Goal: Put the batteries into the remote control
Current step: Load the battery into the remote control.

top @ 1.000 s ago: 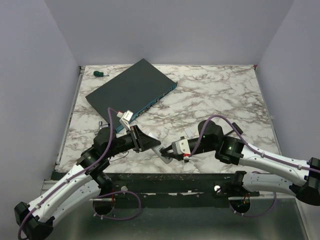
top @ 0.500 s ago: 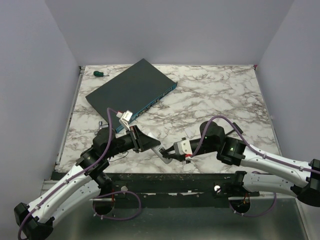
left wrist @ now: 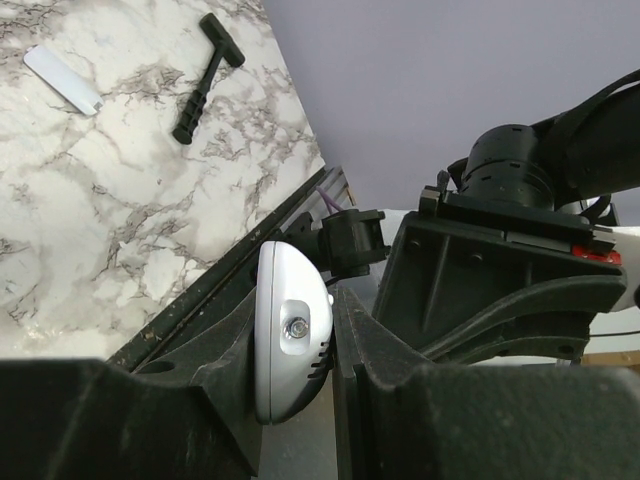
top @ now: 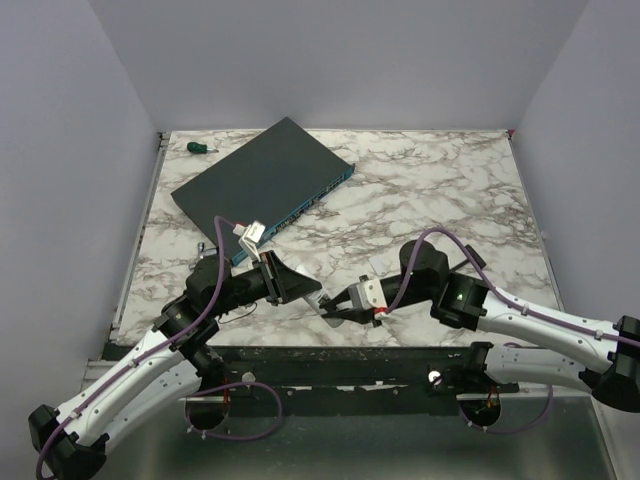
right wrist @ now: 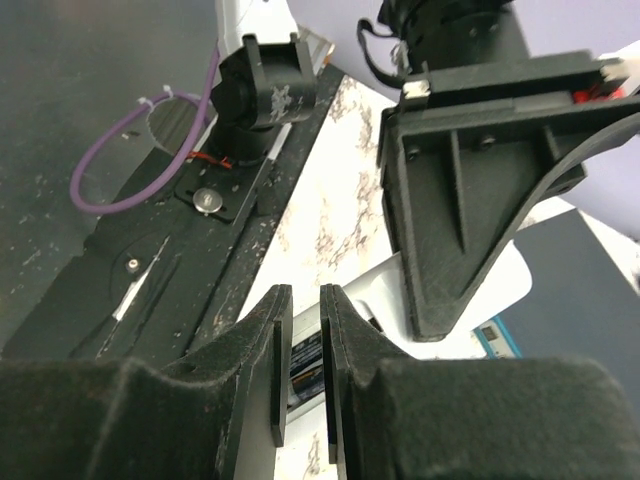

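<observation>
The remote control point(left wrist: 288, 365) was clenched in the left gripper's point(left wrist: 293, 305) jaws. The right gripper's point(right wrist: 304, 320) jaws were nearly closed.

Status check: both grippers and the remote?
Left gripper shut on remote control. Right gripper right at it, jaws nearly closed, hold unclear. Dark network box lies behind, apart.

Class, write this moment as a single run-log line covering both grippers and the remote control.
left gripper: shut on remote control | right gripper: jaws narrowly apart, tips at the remote control, grip unclear
</observation>
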Controlling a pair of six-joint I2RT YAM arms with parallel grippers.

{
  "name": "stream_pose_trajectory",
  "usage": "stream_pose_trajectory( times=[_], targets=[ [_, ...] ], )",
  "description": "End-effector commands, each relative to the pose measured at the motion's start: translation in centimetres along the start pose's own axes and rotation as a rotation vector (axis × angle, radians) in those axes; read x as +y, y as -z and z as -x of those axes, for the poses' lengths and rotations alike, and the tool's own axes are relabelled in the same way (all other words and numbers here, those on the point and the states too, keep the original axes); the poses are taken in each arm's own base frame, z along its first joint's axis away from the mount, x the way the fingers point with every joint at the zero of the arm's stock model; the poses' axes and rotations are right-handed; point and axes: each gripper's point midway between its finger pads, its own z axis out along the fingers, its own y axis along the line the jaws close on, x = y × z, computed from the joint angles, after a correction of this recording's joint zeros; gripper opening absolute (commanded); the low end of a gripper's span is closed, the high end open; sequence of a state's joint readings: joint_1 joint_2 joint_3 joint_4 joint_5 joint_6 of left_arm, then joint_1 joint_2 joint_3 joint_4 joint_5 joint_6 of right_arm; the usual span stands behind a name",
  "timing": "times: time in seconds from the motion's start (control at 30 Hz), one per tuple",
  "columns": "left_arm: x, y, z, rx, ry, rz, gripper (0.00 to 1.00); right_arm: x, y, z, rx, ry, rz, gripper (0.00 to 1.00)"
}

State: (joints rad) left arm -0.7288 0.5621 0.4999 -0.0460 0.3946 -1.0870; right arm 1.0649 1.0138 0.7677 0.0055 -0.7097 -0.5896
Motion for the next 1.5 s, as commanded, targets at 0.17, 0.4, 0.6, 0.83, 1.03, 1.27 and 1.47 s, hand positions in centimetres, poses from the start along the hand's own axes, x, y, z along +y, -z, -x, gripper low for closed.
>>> stream_pose_trajectory(
  times=[0.17, 0.4, 0.6, 0.83, 1.03, 1.27, 1.47],
  targets=[
    [-0.6, 0.0, -0.1, 0.003, -0.004, -0.035, 0.0, -2.9, 0.2, 3.0, -0.067, 0.06, -0.085, 0.27],
    [-0.9, 0.2, -0.1, -0.002, -0.01, -0.048, 0.0, -4.0, 1.8, 2.4, -0.074, 0.017, -0.017, 0.27],
    [-0.9, 0.4, -0.1, -0.007, -0.015, -0.046, 0.0, -3.9, 2.5, 2.3, -0.07, -0.01, 0.027, 0.27],
    [-0.9, 0.5, -0.1, -0.008, -0.015, -0.047, 0.0, -2.5, 2.1, 1.6, -0.067, -0.052, 0.111, 0.29],
    [-1.0, 0.5, -0.1, -0.008, -0.017, -0.047, 0.0, -2.3, 1.8, 0.8, -0.056, -0.073, 0.126, 0.29],
    [-0.9, 0.4, 0.0, -0.008, -0.016, -0.047, 0.0, -2.3, 1.6, 0.3, -0.051, -0.072, 0.131, 0.29],
    [-0.9, 0.4, -0.1, -0.007, -0.015, -0.045, 0.0, -2.3, 1.4, 0.1, -0.05, -0.077, 0.137, 0.29]
  ],
)
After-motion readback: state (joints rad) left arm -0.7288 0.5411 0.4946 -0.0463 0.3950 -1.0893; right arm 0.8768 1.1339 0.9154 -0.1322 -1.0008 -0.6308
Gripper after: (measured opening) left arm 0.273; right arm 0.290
